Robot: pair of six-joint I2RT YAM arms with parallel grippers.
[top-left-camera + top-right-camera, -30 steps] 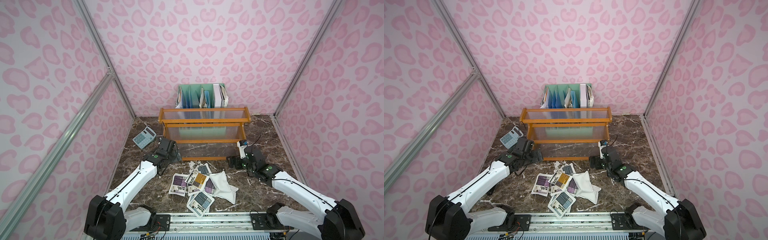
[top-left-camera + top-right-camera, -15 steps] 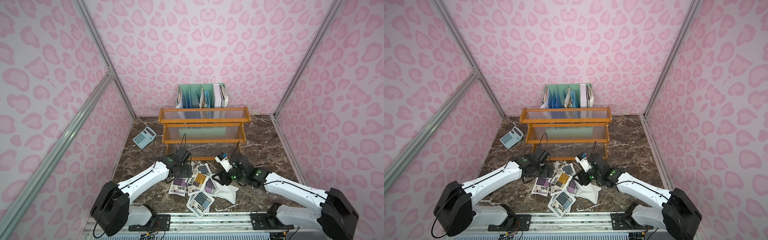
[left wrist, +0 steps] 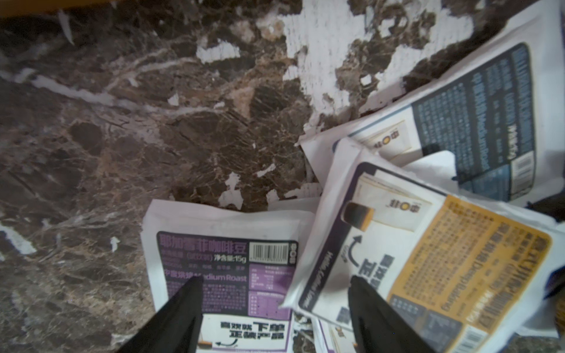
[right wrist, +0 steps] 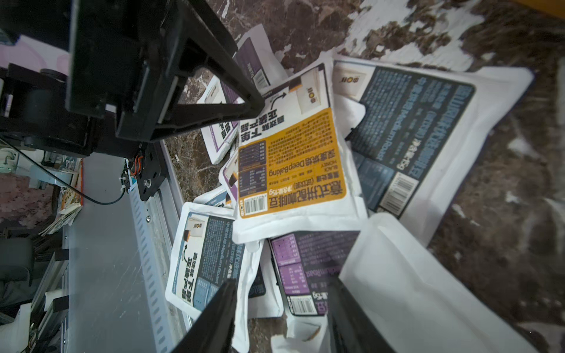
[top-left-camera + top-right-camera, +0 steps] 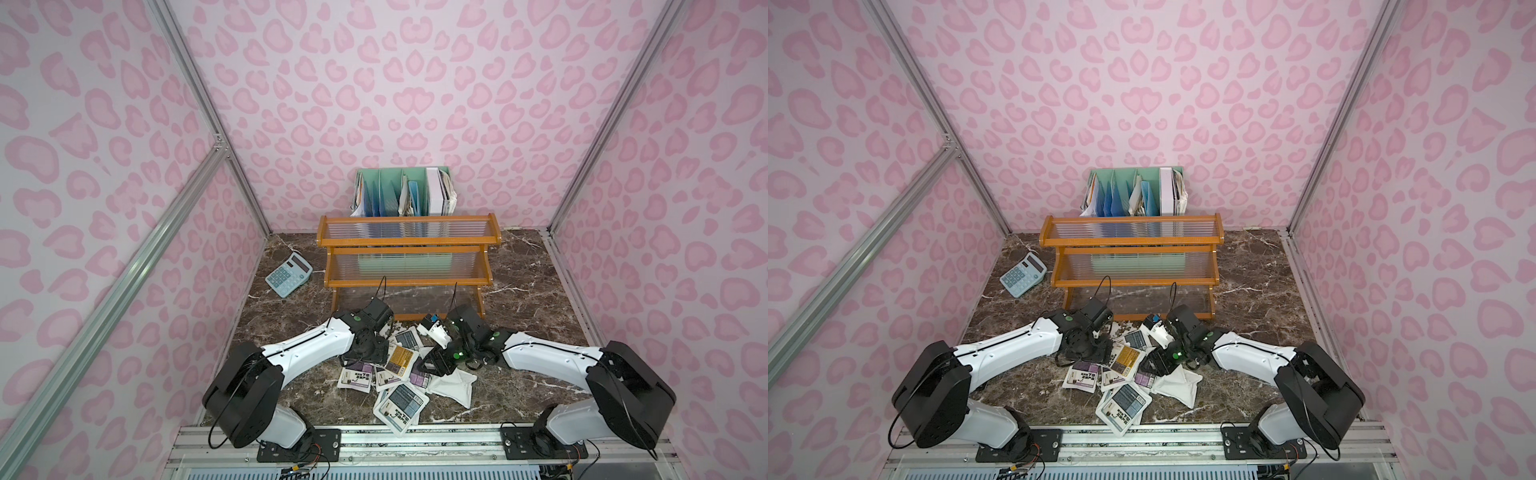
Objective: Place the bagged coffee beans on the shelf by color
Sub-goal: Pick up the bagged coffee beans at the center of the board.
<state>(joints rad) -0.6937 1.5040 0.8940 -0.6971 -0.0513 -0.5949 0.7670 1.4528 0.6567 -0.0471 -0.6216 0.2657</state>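
Top views: stereo pair mounted high at the front, above the arm bases, facing down and toward the back wall. Far off. Both top views take in the whole dark-brown marble table (image 5: 532, 291), near-identical framing, slight sideways offset. Left wrist cam: close over the table, looking past the left hand (image 3: 275, 278). Right wrist cam: equally close, looking past the right hand (image 4: 282, 281). Wrist-view overlap: the yellow-orange-labelled white pouch (image 3: 464, 266); right wrist has that pouch (image 4: 293, 159) mid-frame.
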